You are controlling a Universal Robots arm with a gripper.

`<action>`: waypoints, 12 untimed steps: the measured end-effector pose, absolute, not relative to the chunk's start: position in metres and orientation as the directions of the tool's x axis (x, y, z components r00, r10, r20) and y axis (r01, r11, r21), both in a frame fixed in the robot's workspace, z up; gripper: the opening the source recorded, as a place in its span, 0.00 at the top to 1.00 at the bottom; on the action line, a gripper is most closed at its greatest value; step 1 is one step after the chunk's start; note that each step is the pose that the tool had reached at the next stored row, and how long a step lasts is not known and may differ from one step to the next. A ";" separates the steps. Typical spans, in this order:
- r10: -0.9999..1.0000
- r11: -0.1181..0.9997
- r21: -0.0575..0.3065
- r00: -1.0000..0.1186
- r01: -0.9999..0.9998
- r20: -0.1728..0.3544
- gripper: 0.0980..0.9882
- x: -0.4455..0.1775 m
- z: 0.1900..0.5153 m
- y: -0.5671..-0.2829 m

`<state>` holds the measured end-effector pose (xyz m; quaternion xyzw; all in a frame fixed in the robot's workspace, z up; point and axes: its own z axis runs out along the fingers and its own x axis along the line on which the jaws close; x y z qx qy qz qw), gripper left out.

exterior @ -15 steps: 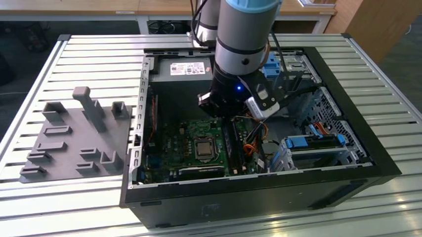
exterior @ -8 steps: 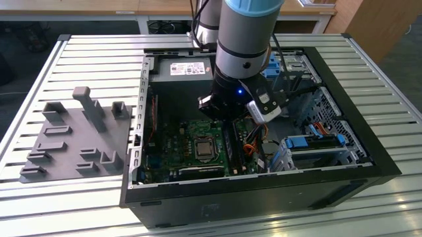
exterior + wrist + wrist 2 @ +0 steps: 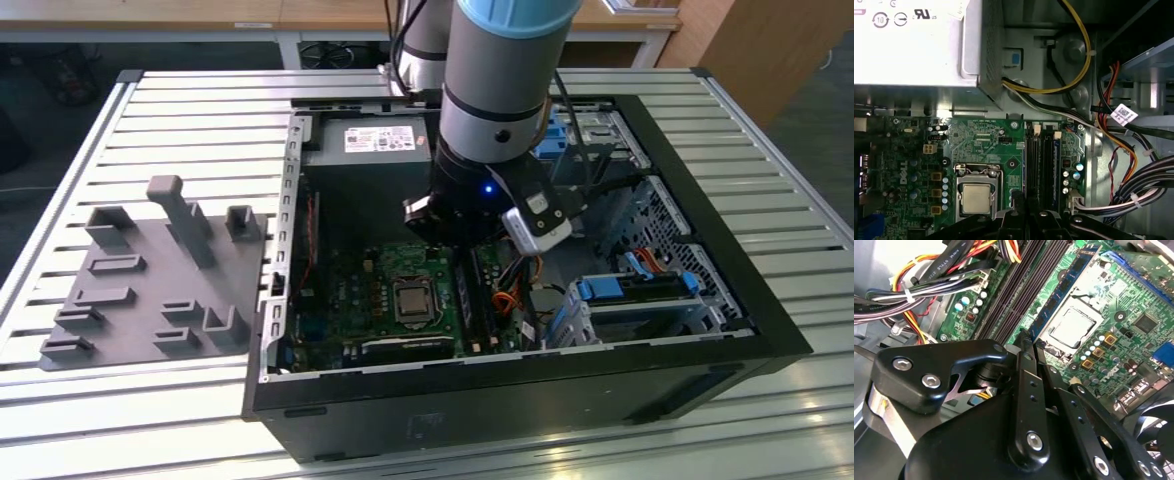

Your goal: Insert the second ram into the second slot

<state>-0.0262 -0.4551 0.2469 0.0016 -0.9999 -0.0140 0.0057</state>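
Bright even light; case interior point(image 3: 354, 215) shadowed; power supply point(image 3: 909, 45) glare, perhaps overexposed.

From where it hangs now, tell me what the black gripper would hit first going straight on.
The black gripper would probably meet the long black memory slots on the green motherboard beside the silver processor; depth is unclear.

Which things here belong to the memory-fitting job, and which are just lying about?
Job: black end effector; blue circuit-board stick with dark chips; long black memory slots.
Lying about: grey plastic fixture tray; bundled coloured cables; silver metal power supply box.
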 end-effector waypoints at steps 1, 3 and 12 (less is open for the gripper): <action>0.001 1.000 0.028 -1.000 0.002 0.011 0.96 -0.026 0.247 -0.455; 0.006 1.000 0.028 -1.000 0.006 0.011 0.96 -0.026 0.246 -0.455; 0.007 1.000 0.028 -1.000 0.008 0.011 0.96 -0.026 0.244 -0.455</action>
